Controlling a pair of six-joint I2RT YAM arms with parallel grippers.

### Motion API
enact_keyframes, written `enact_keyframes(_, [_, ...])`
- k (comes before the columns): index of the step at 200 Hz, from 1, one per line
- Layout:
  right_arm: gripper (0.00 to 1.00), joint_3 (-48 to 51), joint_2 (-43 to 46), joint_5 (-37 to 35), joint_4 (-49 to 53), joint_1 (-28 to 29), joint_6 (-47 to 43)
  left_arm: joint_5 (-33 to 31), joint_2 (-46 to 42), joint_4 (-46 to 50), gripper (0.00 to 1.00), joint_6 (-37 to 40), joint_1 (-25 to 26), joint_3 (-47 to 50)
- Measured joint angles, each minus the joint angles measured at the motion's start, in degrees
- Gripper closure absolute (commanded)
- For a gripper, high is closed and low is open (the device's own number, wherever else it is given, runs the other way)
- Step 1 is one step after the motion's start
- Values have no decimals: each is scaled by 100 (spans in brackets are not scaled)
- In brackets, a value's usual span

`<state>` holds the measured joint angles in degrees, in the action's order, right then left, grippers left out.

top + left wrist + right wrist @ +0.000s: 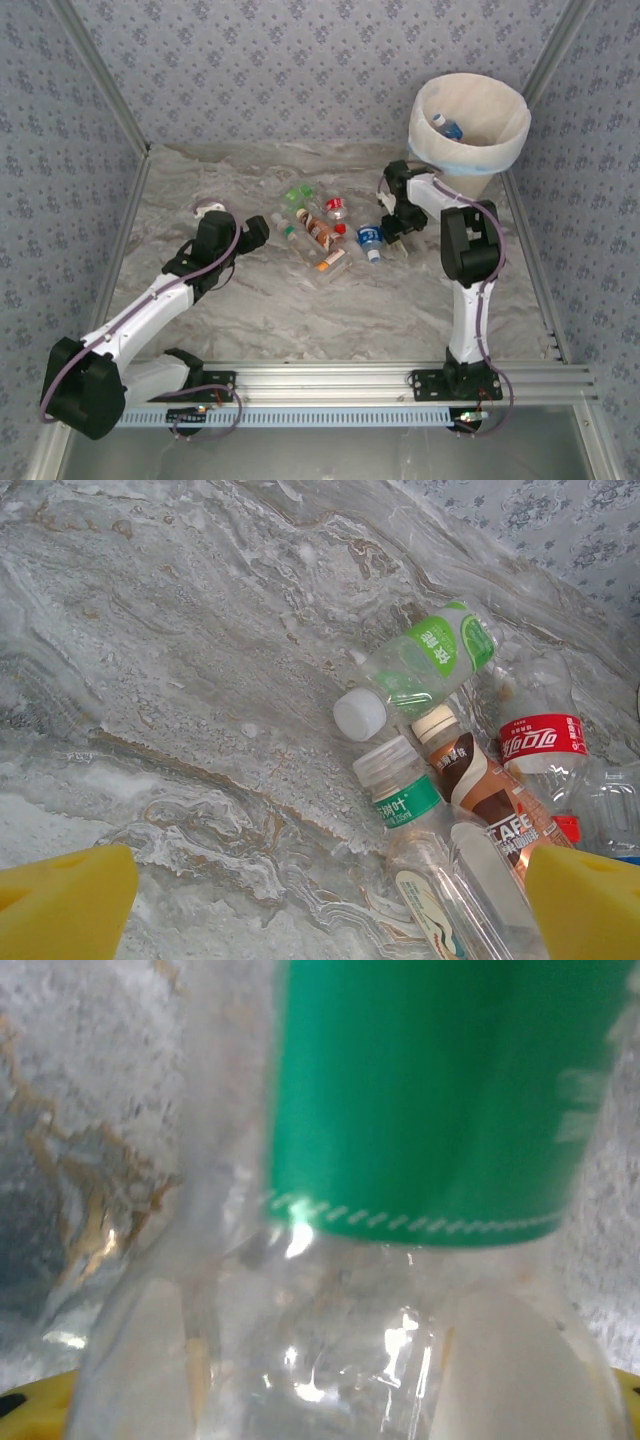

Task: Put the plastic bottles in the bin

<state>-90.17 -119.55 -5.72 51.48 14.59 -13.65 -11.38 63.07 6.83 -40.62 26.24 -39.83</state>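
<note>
- Locate the bin [505,150]: it stands at the far right corner of the bench [250,300]. One bottle [447,126] already lies inside it.
- Locate the other bottles [320,235]: they lie in a loose pile on the bench, left of the bin and nearer the arm bases.
- Right claw [400,235]: it sits low between the pile and the bin, with a clear green-label bottle [430,1090] close up between its fingers. You cannot tell from these views whether the grip has closed firmly.
- Left claw [255,232]: it stands wide and holds nothing, on the side of the pile away from the bin.
- Risk, slip: a smooth, thin-walled bottle may squirt out if the claw closes off-centre. Confirm the hold before you lift toward the bin.
- Risk, knock: a blue-label bottle [370,238] lies just beside the right claw, on the side away from the bin. A sideways lift may send it rolling.
- Risk, bin strike: the bin rim sits well above the bench. A low approach may hit the wall and tip the bin.
- Risk, arm contact: the left claw is near the pile. Both arms reaching in together may collide.
</note>
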Motion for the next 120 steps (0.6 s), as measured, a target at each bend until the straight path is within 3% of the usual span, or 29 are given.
enact_keyframes(61, [51, 402, 1440, 492, -149, 9, -358, 0, 44, -46, 1, 0, 0, 0])
enact_keyframes(120, [51, 334, 2839, 1113, -693, -37, -612, 4, 155, -66, 1, 2, -7, 0])
